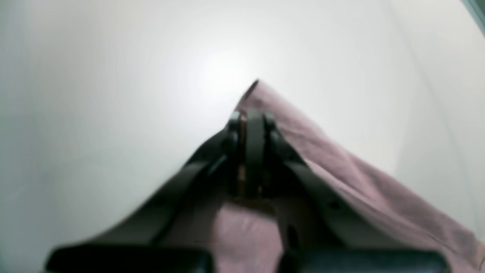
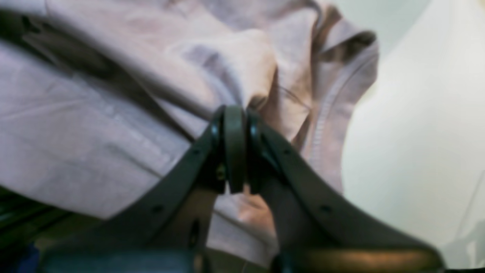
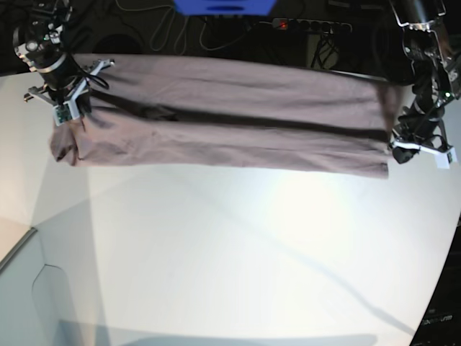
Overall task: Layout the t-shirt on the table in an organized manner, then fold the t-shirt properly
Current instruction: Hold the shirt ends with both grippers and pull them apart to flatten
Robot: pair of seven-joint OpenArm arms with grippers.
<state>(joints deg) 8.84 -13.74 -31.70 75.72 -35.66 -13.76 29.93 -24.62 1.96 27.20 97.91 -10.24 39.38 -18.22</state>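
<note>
The mauve t-shirt (image 3: 230, 122) is stretched wide between my two grippers along the far side of the white table (image 3: 230, 252). In the base view my right gripper (image 3: 74, 114) pinches its left end, where a sleeve droops. My left gripper (image 3: 395, 140) pinches its right end. In the left wrist view the left gripper (image 1: 252, 117) is shut on a corner of the t-shirt (image 1: 341, 167), above the table (image 1: 113, 94). In the right wrist view the right gripper (image 2: 235, 113) is shut on bunched cloth of the t-shirt (image 2: 113, 113), near a stitched hem, with the table (image 2: 416, 132) to the right.
Beyond the table's far edge lie dark floor, cables, a power strip (image 3: 310, 26) and a blue object (image 3: 223, 6). The table's curved edge (image 3: 21, 241) shows at the lower left. A wide white surface spreads in front of the shirt.
</note>
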